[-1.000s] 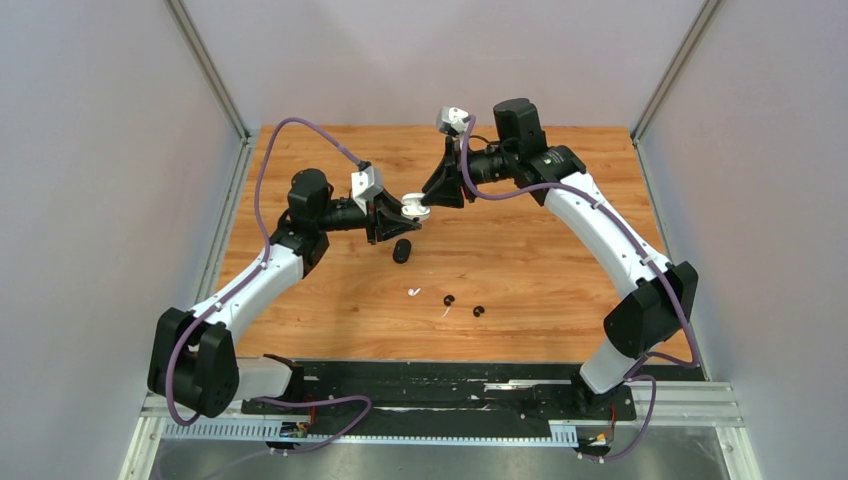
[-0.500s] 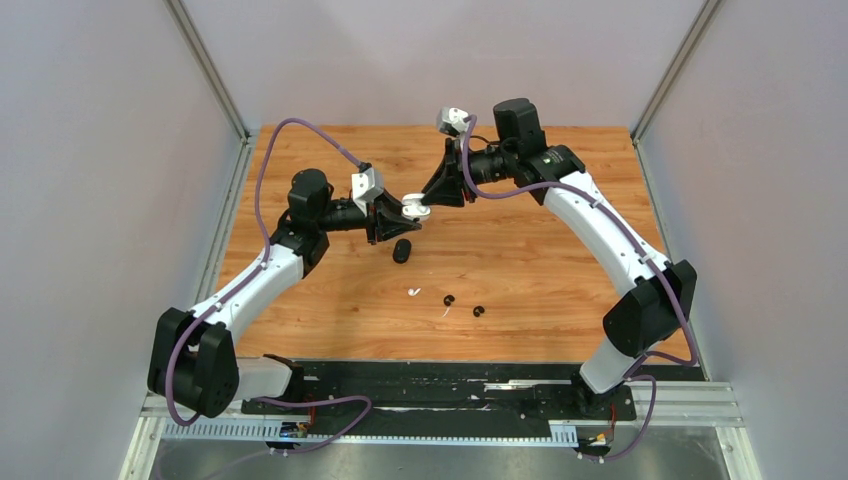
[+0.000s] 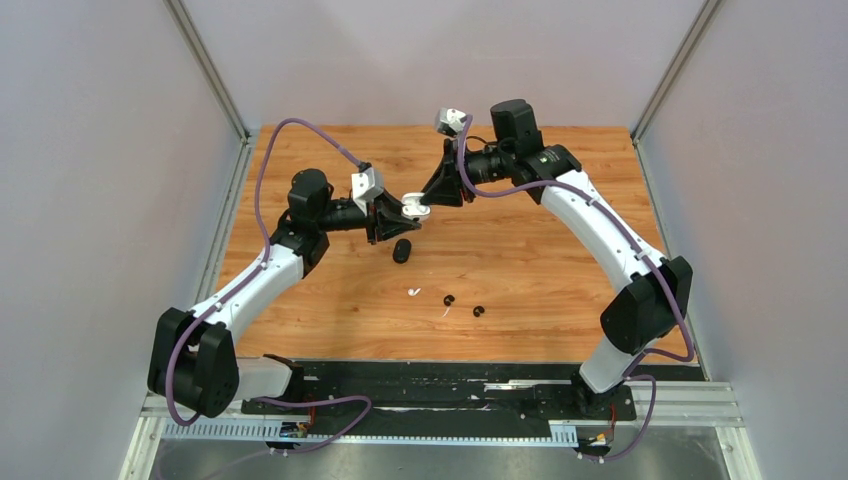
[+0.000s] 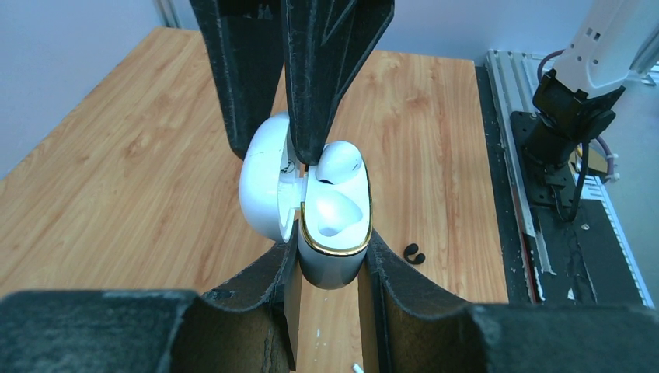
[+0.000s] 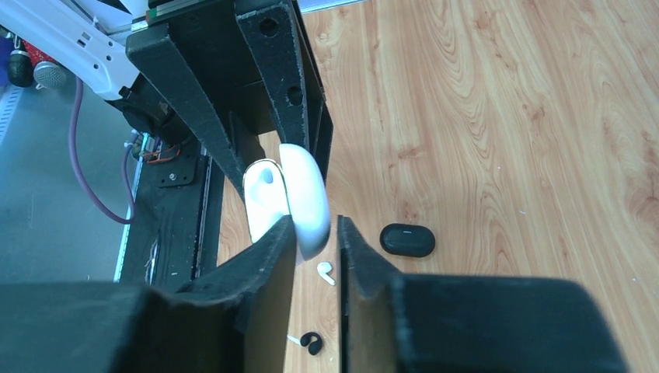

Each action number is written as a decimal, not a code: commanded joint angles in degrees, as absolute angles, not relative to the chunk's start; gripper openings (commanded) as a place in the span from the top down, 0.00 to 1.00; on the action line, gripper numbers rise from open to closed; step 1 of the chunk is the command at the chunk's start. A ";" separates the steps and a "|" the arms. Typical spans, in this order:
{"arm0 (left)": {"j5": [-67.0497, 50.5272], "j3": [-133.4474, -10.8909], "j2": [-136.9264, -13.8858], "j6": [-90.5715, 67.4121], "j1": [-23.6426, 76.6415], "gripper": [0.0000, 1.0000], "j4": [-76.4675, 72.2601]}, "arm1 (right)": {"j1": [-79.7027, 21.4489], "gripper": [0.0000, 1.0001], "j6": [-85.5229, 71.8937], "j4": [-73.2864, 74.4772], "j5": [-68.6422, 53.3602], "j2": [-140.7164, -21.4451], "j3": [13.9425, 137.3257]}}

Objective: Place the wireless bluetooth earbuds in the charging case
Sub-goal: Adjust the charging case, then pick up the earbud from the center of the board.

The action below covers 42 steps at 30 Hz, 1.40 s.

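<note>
Wooden table [image 3: 560, 270] bears black case [image 3: 402, 250]; white case [image 4: 334, 233] hangs open.

Legend: no text, brand, number or sign can be read in any view. The white charging case [image 4: 334, 233] carries no legible marking. A small pale mark on the right arm's wrist housing [image 3: 547, 156], toward one o'clock, is too small to read.
</note>
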<state>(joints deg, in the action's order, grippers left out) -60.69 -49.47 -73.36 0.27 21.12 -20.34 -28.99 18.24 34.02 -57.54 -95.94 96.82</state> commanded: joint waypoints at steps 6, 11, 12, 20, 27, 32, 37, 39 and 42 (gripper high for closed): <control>-59.25 -50.63 -71.46 0.63 20.92 1.00 -22.96 | -29.07 1.00 17.84 33.88 -59.52 -96.42 98.00; -55.56 -50.73 -72.10 -1.87 21.00 0.90 -21.79 | -29.09 1.00 19.14 33.90 -57.99 -95.74 97.96; -54.94 -50.77 -72.03 -2.03 20.94 0.75 -21.31 | -29.03 1.00 19.80 33.81 -56.79 -95.30 97.92; -44.96 -52.49 -66.60 4.72 20.77 0.35 -0.92 | -25.17 1.00 23.54 33.79 -47.40 -91.17 93.88; -22.45 -55.52 -70.30 -4.21 21.00 0.44 21.26 | -20.22 1.00 22.78 32.50 -39.09 -82.93 82.28; -12.77 -64.21 -80.85 -10.20 21.62 0.49 30.81 | -17.91 1.00 19.79 30.28 -32.63 -78.22 76.22; -10.94 -68.31 -87.96 -23.66 22.67 0.54 38.38 | -15.88 1.00 16.34 28.60 -30.04 -77.82 75.30; -11.53 -67.72 -89.11 -30.34 23.21 0.57 39.80 | -15.00 1.00 14.99 27.84 -29.63 -78.55 75.19; -13.79 -67.58 -91.63 -34.36 26.38 0.59 41.16 | -13.52 1.00 13.29 27.20 -30.42 -80.20 75.75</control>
<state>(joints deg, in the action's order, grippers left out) -13.26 -66.17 -90.21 -23.14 23.03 36.69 -15.14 17.34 31.53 -31.53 -79.44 75.66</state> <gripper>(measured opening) 0.418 0.044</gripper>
